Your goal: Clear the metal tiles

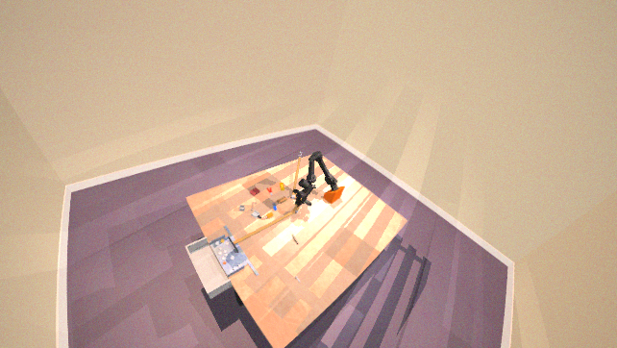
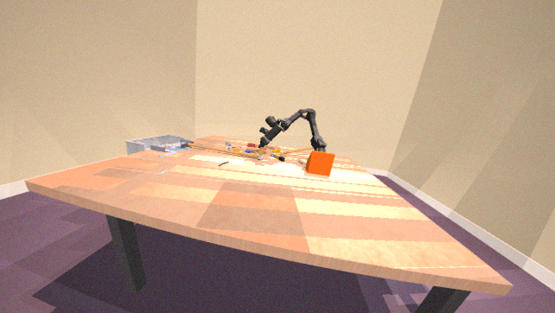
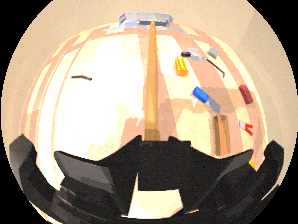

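My gripper [image 1: 298,204] [image 2: 261,148] [image 3: 152,142] is shut on the long scraper's wooden handle, low over the table. The long scraper [image 1: 264,227] [image 2: 225,150] [image 3: 151,85] reaches away from me, its dark blade [image 1: 234,244] across the near part of the steel bench plate [image 1: 238,260]. Several small tiles [image 1: 224,262], pale and orange, are scattered on the plate beyond the blade. The grey catch box [image 1: 218,287] [image 2: 135,147] sits at the plate's far end, past the table edge. Whether the blade touches the plate, and whether tiles lie in the box, is too small to tell.
Right of the handle in the wrist view lie a yellow piece [image 3: 181,66], a blue-handled tool [image 3: 200,94], a wooden block [image 3: 221,136] and a red block [image 3: 246,94]. A dark strip [image 3: 81,77] lies left. An orange block [image 1: 333,195] [image 2: 320,163] stands by the arm base.
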Robot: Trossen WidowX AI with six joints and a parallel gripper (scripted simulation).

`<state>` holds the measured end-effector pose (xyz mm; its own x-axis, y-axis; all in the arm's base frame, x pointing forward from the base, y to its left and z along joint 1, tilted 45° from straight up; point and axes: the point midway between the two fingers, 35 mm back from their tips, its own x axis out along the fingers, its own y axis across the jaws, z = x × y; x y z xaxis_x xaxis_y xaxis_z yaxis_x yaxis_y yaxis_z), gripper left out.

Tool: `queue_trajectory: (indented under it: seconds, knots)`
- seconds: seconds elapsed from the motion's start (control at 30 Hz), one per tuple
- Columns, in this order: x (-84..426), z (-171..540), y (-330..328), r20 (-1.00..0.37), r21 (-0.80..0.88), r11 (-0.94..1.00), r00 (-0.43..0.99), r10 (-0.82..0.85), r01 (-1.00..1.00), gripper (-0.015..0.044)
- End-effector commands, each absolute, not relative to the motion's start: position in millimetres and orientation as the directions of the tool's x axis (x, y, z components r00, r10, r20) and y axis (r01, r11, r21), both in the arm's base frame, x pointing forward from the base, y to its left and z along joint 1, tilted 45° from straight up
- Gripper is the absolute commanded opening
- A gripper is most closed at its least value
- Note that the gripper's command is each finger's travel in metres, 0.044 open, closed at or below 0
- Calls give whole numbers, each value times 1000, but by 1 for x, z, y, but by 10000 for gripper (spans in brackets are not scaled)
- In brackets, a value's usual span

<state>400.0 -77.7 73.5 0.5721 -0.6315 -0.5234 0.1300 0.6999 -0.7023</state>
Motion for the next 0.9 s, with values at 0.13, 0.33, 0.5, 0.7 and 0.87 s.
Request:
queue_trajectory:
  seconds: [0.13,0.33,0.5,0.7,0.87]
  knots:
    - [417,81,-82,-518,-700,701,581,-628,134,0]
    - [425,84,-85,-517,-700,701,582,-628,134,0]
    - [430,85,-86,-517,-700,701,582,-628,134,0]
    - [440,86,-86,-517,-700,701,582,-628,135,0]
    - [448,88,-87,-516,-700,701,582,-628,135,0]
